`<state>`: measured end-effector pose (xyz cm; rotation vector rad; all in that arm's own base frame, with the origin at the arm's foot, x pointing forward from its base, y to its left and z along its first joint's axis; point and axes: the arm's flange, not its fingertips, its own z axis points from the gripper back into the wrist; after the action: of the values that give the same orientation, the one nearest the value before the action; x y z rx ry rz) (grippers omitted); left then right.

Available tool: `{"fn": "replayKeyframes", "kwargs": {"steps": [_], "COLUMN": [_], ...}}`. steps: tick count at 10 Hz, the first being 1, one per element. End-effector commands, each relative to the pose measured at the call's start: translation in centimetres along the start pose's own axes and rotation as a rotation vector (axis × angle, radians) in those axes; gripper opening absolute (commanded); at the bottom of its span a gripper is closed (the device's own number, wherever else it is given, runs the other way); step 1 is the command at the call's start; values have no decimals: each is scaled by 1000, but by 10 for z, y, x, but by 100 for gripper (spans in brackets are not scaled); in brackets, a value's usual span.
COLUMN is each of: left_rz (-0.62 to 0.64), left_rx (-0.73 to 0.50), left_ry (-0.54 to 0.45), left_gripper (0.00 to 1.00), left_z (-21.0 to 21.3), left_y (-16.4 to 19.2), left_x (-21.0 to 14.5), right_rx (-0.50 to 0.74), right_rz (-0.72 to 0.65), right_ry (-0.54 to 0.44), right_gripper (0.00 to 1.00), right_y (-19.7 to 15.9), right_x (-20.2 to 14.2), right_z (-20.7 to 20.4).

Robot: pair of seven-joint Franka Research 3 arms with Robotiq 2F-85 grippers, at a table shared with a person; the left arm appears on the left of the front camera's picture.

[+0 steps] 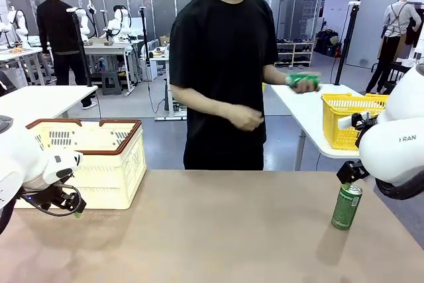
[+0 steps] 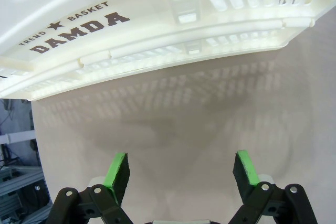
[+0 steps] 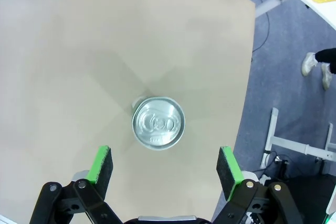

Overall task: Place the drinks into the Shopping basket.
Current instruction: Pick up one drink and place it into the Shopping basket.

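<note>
Where the left arm comes in low at the near left corner of the table (image 1: 212,236), the left gripper (image 1: 74,211) hangs just in front of the Shopping basket (image 1: 112,167). Its green pads (image 2: 119,169) are spread wide, with bare tabletop between them. The basket stands on the table's left side, cream-white with slotted walls and a reddish-brown rim. From the left wrist its lower wall looms close, printed "TREND BASKET DAMDA". What lies inside it I cannot tell.

In the middle, at the far side, stands a person in a black T-shirt. One hand (image 1: 245,118) is loosely closed in front of the waist. The other hand (image 1: 308,85) reaches out to the right and holds a green can (image 1: 295,79) sideways above a white side table (image 1: 298,107), where a yellow mesh basket (image 1: 344,124) sits.

Toward the near right, a second green can (image 1: 346,206) stands upright on the table, well apart from the Shopping basket. The right gripper (image 3: 165,163) hovers close above it, fingers wide apart. From the right wrist the can's silver top shows just ahead of the gap, clear of both pads.
</note>
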<state>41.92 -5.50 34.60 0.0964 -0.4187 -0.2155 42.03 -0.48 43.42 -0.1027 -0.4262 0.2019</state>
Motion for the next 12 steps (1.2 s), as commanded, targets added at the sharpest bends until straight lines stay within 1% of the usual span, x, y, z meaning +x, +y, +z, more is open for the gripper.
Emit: {"fn": "replayKeyframes", "kwargs": {"steps": [1,4,7,8,11,12], "left_rz": [-4,-4,-4,-4,-4,-4], "left_rx": [4,4,4,4,4,4], "left_ry": [4,4,4,4,4,4], "left_gripper": [100,100,100,100,100,100], "left_z": [-1,-1,-1,-1,-1,-1], "left_y": [-2,-2,-2,-2,-2,-2], "left_x": [-1,-1,-1,-1,-1,-1], "right_rx": [63,109,110,87,118,123], "right_rz": [25,22,-1,-10,-23,-12], "right_ry": [7,44,120,136,173,170], "right_gripper": [100,100,100,100,100,100], "right_y": [-7,-8,-10,-11,-14,-13], "right_x": [12,23,30,32,34,33], "right_z": [-13,-32,-57,-64,-83,-85]}}
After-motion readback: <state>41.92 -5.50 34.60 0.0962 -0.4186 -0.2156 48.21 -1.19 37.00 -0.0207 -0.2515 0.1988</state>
